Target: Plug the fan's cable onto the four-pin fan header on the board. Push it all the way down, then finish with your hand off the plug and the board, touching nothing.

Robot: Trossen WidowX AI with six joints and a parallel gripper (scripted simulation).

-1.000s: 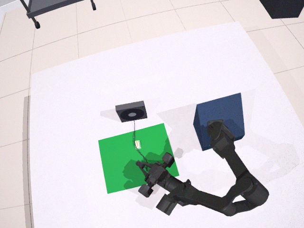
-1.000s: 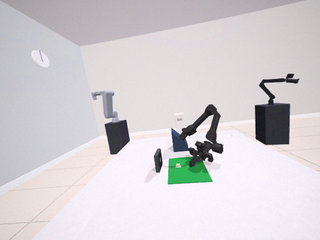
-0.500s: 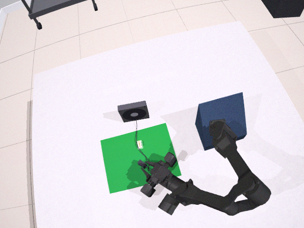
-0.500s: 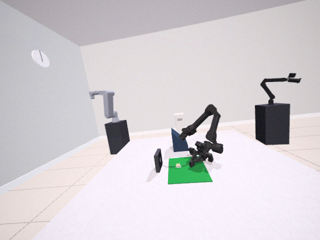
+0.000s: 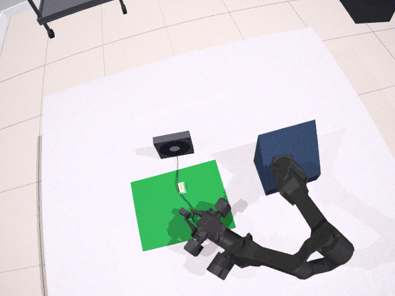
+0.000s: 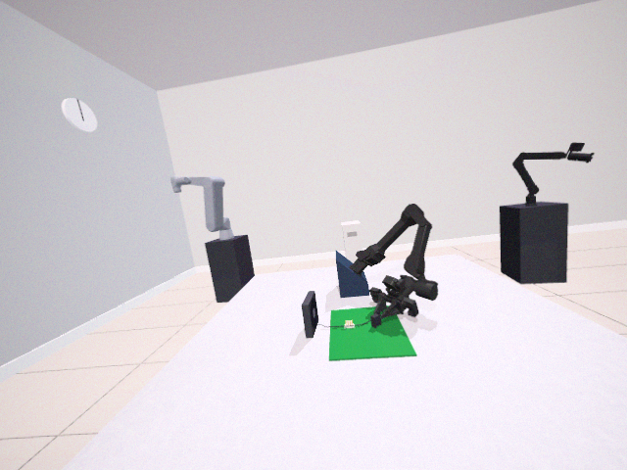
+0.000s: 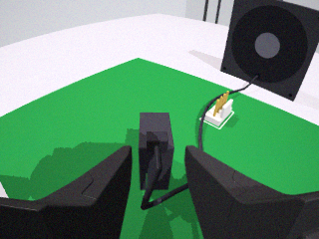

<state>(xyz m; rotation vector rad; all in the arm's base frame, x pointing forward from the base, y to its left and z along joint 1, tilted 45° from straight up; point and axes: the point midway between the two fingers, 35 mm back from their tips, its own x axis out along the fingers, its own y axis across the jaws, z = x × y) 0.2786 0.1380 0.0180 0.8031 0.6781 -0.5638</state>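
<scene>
Jaws [image 5: 190,217] [image 6: 380,304] parted, you have a gap on either side of the plug [image 5: 184,212] [image 6: 375,320] [image 7: 155,134]; nothing is pinched. Behind them, your arm [image 5: 274,258] [image 6: 420,243] reaches low over the worktop [image 5: 127,115] [image 6: 227,399] [image 7: 45,55]. Beneath lies the green board [image 5: 153,210] [image 6: 354,346] [image 7: 90,105], and past its far edge the fan [image 5: 174,148] [image 6: 310,314] [image 7: 269,45] stands upright. The plug sits over the board, well apart from the header [image 5: 181,187] [image 6: 349,324] [image 7: 219,116], whose pins are bare. You cannot tell whether it rests on the board or hangs just above it. The cable [image 5: 177,168] [image 6: 329,326] [image 7: 201,124] passes beside the header and loops back under the plug.

Close off-centre and one finger may knock the plug askew; lift without a grip and you leave it behind. That loop could snag a finger, or the cable could drape across the pins and block seating. A tilted plug would probably jam or bend them.
</scene>
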